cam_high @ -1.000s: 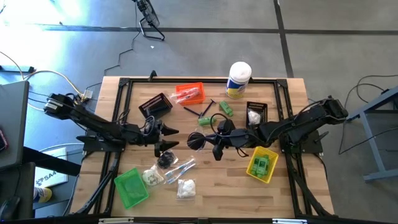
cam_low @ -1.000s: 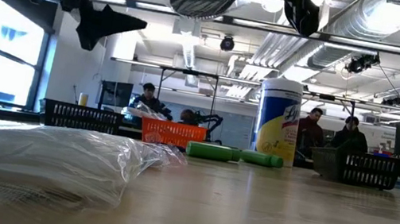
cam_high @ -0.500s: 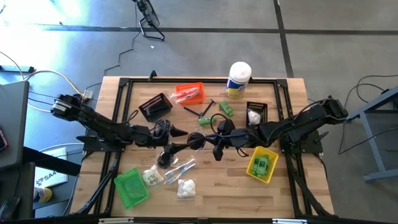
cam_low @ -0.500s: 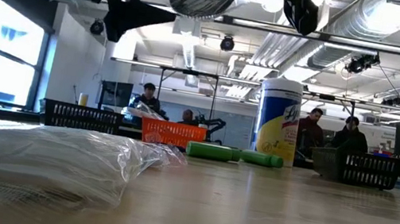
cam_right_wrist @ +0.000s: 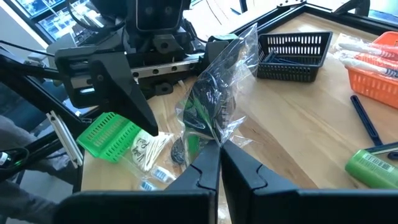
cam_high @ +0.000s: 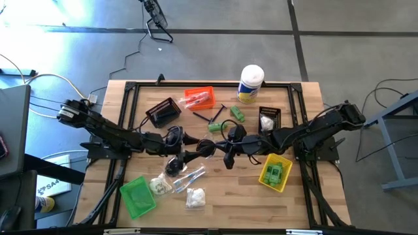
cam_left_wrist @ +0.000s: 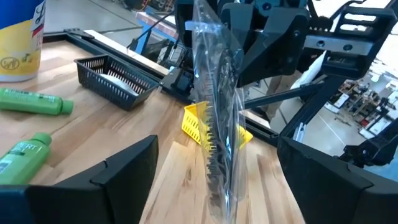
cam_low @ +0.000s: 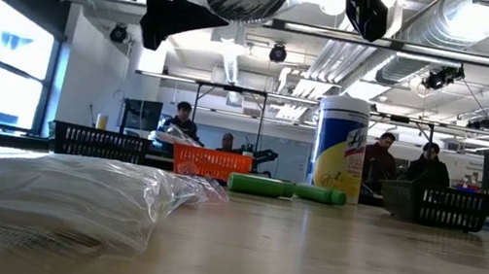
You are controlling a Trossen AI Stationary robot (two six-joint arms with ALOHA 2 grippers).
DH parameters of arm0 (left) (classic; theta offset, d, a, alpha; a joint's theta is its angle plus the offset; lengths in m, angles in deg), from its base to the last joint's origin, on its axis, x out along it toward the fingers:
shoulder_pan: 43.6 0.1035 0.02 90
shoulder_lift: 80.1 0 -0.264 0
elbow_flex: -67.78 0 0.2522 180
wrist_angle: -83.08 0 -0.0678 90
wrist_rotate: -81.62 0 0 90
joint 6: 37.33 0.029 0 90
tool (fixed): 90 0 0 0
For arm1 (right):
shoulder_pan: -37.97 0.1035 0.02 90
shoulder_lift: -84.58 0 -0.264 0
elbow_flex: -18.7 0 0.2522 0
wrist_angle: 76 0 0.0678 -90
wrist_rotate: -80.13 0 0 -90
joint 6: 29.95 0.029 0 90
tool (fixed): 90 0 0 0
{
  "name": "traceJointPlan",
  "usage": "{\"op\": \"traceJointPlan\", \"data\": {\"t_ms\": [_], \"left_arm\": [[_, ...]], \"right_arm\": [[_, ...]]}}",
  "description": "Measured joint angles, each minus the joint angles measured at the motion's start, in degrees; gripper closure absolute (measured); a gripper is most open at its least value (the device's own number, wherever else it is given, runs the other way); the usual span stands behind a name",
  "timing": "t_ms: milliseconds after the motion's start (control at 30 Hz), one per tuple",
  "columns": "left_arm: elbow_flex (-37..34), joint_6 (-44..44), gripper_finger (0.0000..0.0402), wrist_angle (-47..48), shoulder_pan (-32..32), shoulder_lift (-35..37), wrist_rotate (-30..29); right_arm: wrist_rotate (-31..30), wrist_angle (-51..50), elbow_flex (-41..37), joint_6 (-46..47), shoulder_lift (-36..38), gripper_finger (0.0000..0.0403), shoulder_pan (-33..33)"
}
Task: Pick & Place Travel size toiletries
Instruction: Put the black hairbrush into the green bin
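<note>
Clear-wrapped dark bundle (cam_left_wrist: 217,124) — upright, hanging.

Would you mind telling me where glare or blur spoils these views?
High view: sunlight washes out the floor at top left. Low view: the near clear-wrapped packet is blurred, and the arms read as silhouettes against ceiling lights. Left wrist view: the bagged dark bundle glints.

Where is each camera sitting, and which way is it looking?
High view: above the table, looking straight down; both arms show, the right gripper holding a clear bag of dark hair ties.
Low view: at tabletop height, looking across to the room; arms overhead.
Left wrist view: on the left arm, facing the bag between its open fingers.
Right wrist view: on the right arm, facing the left gripper.
Shared: the bag, and the yellow bin.
</note>
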Motion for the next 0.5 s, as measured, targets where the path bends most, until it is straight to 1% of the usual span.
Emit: {"op": "traceJointPlan", "data": {"t_ms": [67,333,500], "left_arm": [[0.0,-1.0,0.0095,0.5,0.0,0.0,0.0],[0.0,-1.2,0.0187,0.7,0.0,0.0,0.0],[0.0,-1.3,0.023,1.3,0.0,0.0,1.0]], "right_arm": [[0.0,0.0,0.0,-0.2,0.0,0.0399,0.0],[0.0,0.0,0.0,-1.0,0.0,0.0399,0.0],[0.0,0.0,0.0,-1.0,0.0,0.0399,0.0]]}}
